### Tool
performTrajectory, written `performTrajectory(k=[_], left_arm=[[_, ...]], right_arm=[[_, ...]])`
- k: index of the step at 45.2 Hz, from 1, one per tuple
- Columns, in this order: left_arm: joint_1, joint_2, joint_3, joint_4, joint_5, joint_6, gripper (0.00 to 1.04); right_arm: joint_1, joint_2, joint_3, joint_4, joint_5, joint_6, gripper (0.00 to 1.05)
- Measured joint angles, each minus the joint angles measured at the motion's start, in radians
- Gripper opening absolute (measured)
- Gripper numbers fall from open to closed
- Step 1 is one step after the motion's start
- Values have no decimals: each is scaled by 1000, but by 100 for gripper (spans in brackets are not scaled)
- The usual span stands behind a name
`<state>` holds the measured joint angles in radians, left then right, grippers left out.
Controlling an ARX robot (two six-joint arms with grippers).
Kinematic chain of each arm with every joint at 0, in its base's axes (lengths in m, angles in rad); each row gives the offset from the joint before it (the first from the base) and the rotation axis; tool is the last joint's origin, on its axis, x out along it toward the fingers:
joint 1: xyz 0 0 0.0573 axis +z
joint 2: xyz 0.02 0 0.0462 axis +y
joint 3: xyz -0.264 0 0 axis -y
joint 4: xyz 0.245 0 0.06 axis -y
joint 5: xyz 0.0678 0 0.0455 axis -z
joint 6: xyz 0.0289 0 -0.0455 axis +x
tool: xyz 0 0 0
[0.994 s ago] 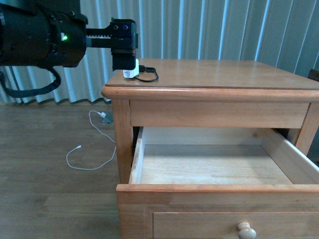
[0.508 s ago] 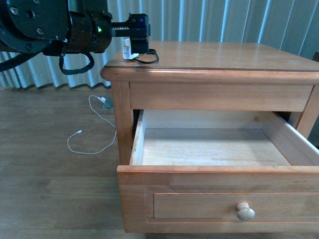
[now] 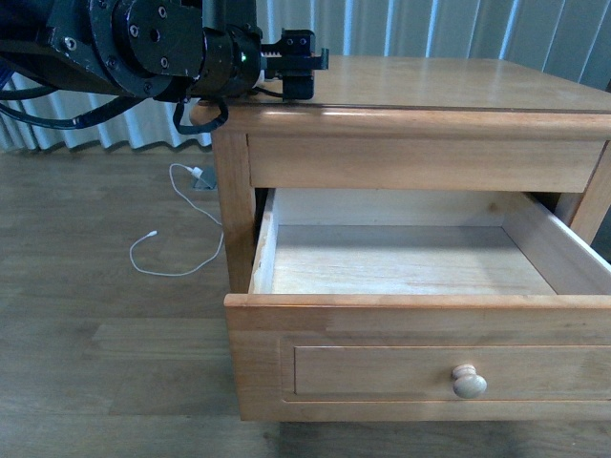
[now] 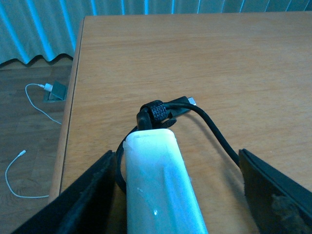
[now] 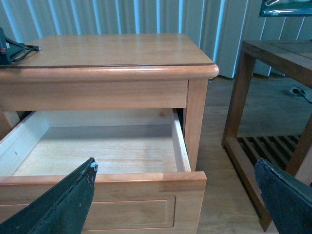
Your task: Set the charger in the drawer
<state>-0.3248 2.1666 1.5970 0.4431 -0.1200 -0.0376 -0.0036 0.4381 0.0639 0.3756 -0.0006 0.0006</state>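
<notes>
Left pincer [image 4: 175, 155], released, straddles the small white cube charger [image 4: 156, 180] with coiled black cable on the honey wooden nightstand [image 4: 243, 58] — front view's upper left. Clamp the cube squarely, not the cable — the wide wooden drawer [image 3: 420, 303] stands open.

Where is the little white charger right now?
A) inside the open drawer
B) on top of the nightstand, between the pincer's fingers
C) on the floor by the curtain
B: the left wrist view shows the charger resting on the nightstand top, with the open left pincer around it, while the drawer shows only pale wood inside.
</notes>
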Motion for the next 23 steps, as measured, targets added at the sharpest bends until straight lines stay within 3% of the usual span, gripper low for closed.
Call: performTrajectory(k=[11,23], left_arm=[[-1,-20,-35,24,-2,-20,26],[-13,-129,-153,48,14,-47,24]], right_arm=[[0,0,0,0,0,0,96],[0,0,0,0,0,0,96]])
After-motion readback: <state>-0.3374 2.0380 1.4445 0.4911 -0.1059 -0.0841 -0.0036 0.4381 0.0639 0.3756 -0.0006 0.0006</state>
